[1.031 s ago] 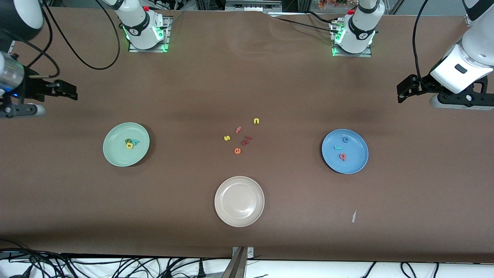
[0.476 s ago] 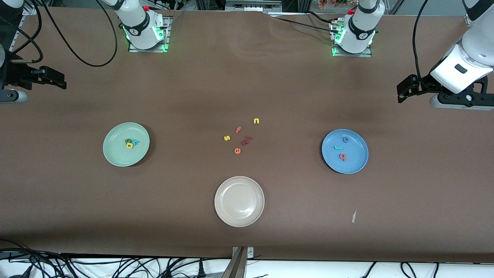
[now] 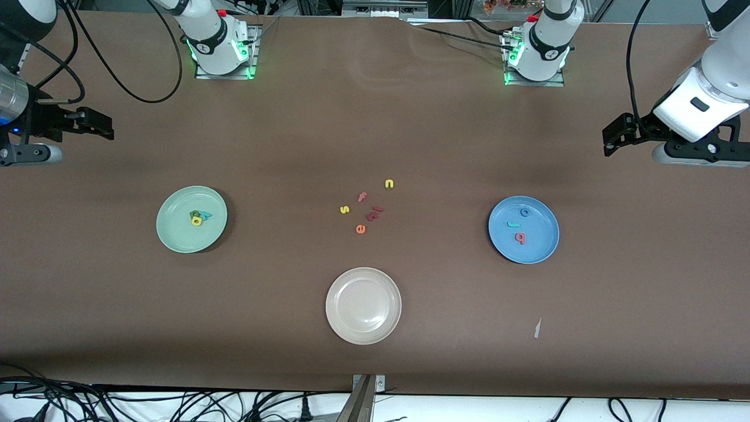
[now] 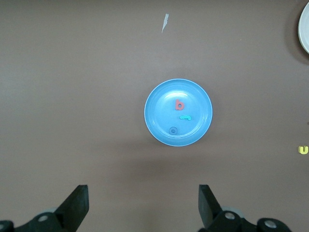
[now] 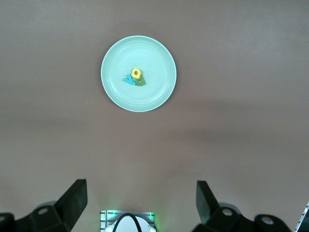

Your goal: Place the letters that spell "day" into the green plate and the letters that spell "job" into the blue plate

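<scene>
green plate (image 3: pixel 176 234): holds d, a, y cluster (image 3: pixel 198 218), toward right gripper (image 3: pixel 96 124) end | blue plate (image 3: pixel 536 249): holds o, j, b (image 3: pixel 519 225), toward left gripper (image 3: pixel 612 139) end | both grippers raised, empty, over bare table edges | loose letters (image 3: pixel 366 206) between plates | cream plate (image 3: pixel 363 328) nearest camera

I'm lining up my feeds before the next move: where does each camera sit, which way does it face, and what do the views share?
Front view: high across the table, facing the bases; shows both arms, the left gripper and right gripper at the table's ends.
Left wrist view: looks down on the blue plate; its open fingers show.
Right wrist view: looks down on the green plate; its open fingers show.
Shared: the front view also shows both plates, blue and green.
</scene>
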